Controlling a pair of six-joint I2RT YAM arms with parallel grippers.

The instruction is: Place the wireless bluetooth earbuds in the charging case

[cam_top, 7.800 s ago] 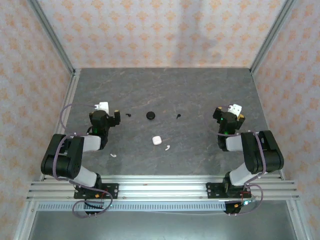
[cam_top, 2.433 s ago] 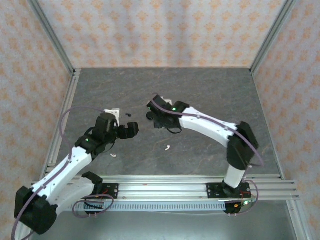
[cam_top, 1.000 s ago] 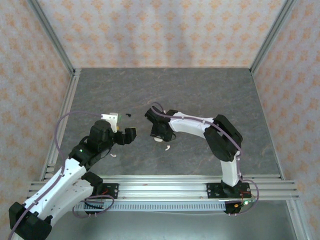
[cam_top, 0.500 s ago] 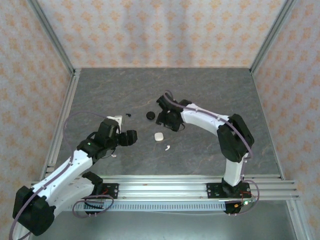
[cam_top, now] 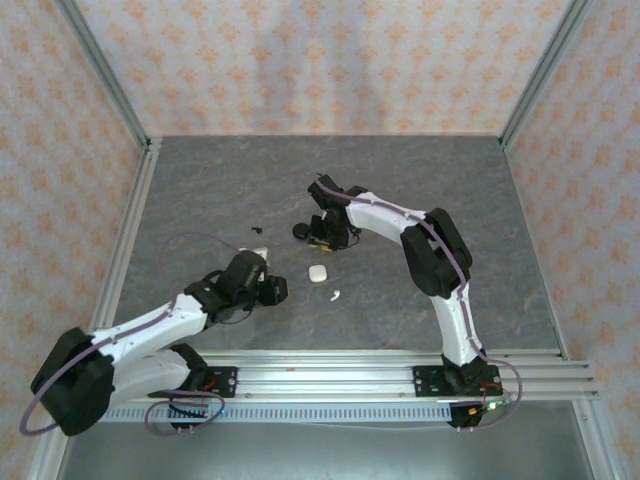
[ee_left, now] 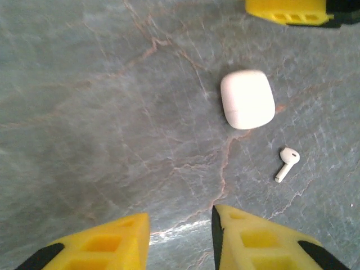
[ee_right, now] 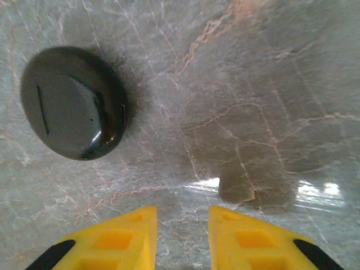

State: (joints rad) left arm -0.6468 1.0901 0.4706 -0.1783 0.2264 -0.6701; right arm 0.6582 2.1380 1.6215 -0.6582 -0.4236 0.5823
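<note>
The left gripper [ee_left: 181, 225] — jaws a narrow gap apart, empty — hangs over the table [ee_left: 84, 112]. Ahead lie the white case [ee_left: 247, 99] and, just beside it, a white earbud [ee_left: 287, 163]. The right gripper [ee_right: 183, 216] — likewise narrowly parted, empty — is near the black case [ee_right: 73, 109].

a grey, marble-veined table [cam_top: 200, 190] seen from above. a closed white case [ee_left: 247, 99] lies near its middle, with a white earbud [ee_left: 288, 162] near it, not touching. farther back sits a rounded, glossy black case [ee_right: 73, 109]. a tiny black earbud [cam_top: 257, 229] lies to its left.
</note>
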